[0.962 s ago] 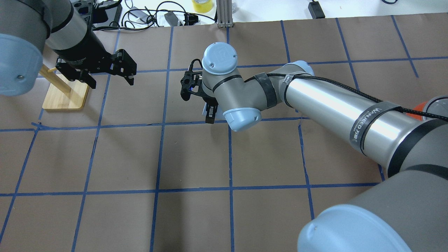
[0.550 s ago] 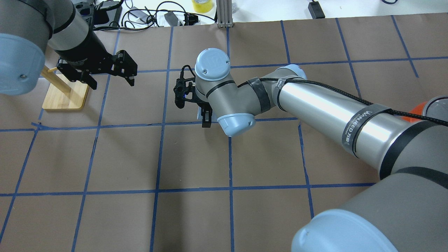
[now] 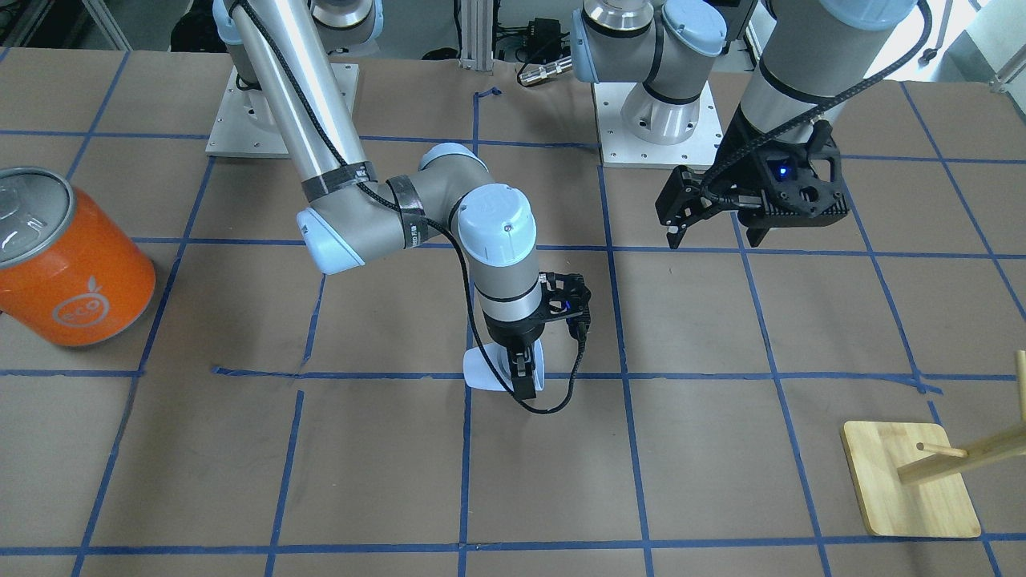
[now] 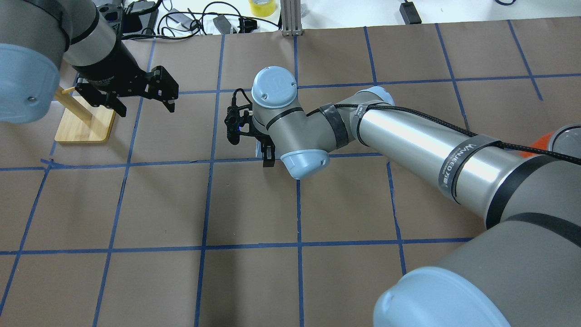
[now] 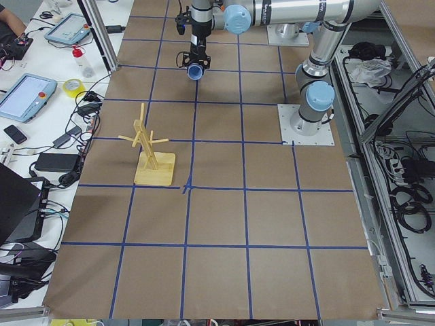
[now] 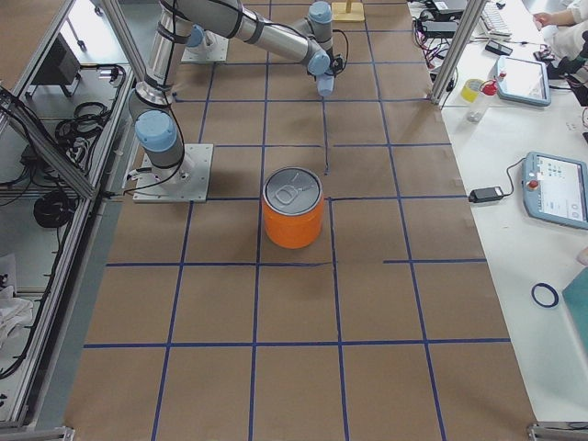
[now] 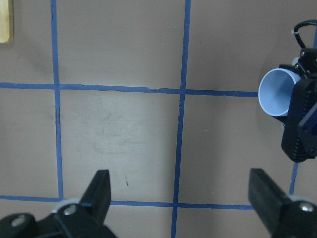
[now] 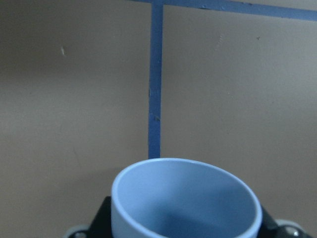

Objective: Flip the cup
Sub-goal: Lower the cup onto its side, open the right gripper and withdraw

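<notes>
The cup (image 3: 486, 373) is a small pale lavender-blue tumbler, held tipped on its side near the middle of the table. My right gripper (image 3: 522, 378) points down and is shut on it. The cup's open mouth shows in the left wrist view (image 7: 277, 92) and fills the bottom of the right wrist view (image 8: 185, 198). In the overhead view only a sliver of the cup (image 4: 259, 148) shows beside the right gripper (image 4: 268, 157). My left gripper (image 4: 145, 108) is open and empty, hovering well apart from the cup, and also shows in the front view (image 3: 715, 234).
A large orange can (image 3: 68, 264) with a silver top stands on my right. A wooden peg stand (image 3: 910, 481) sits on my left, just past the left gripper. Cables (image 4: 190, 20) lie beyond the far edge.
My right arm has shifted a little to the overhead view's left with the cup in its gripper, and its wrist has turned slightly. The left arm has barely moved.
</notes>
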